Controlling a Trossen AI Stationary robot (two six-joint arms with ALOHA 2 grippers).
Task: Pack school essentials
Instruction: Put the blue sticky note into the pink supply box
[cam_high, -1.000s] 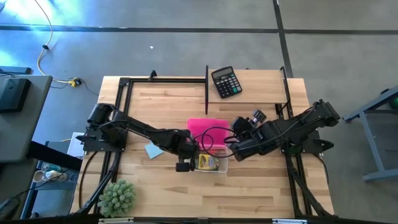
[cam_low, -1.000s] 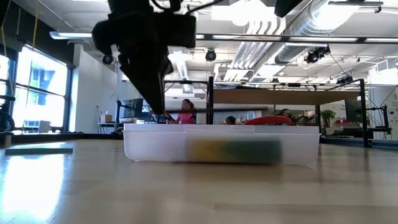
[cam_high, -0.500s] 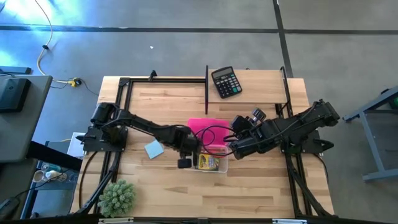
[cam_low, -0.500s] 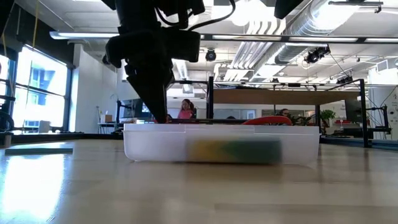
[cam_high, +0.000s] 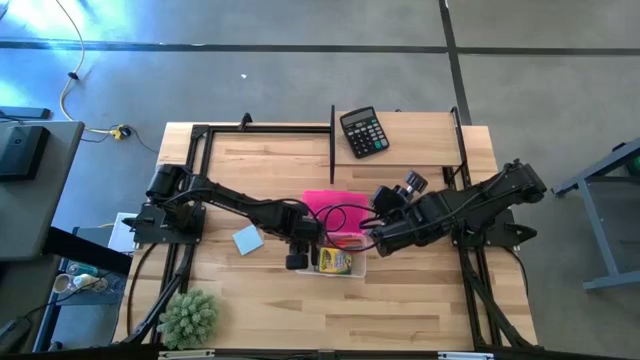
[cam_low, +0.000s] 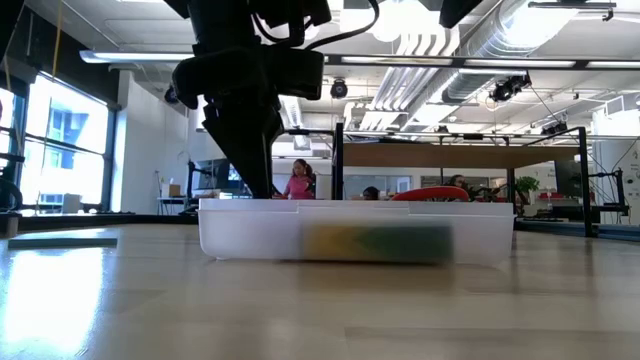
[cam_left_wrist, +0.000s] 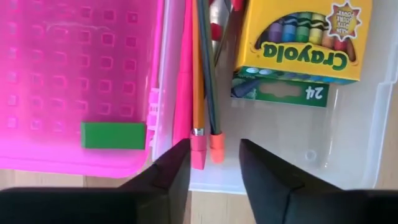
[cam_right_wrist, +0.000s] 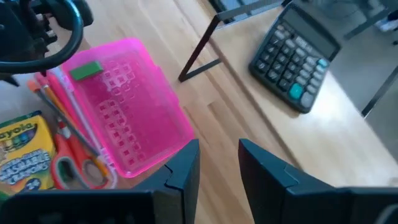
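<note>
Clear bin (cam_left_wrist: 348, 143) holds crayons (cam_left_wrist: 305, 43), scissors (cam_right_wrist: 78, 165) and pencils (cam_left_wrist: 205, 81). Left pincer (cam_left_wrist: 211, 163), open and empty above the pencil ends, should rise straight. Sticky pad (cam_high: 247, 240) lies left of the bin, unpacked. Right pincer (cam_right_wrist: 217, 163) waits open.

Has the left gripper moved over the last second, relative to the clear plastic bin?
Yes. In the high view the left gripper has crept toward the clear plastic bin, uncovering the light-blue sticky-note pad.
</note>
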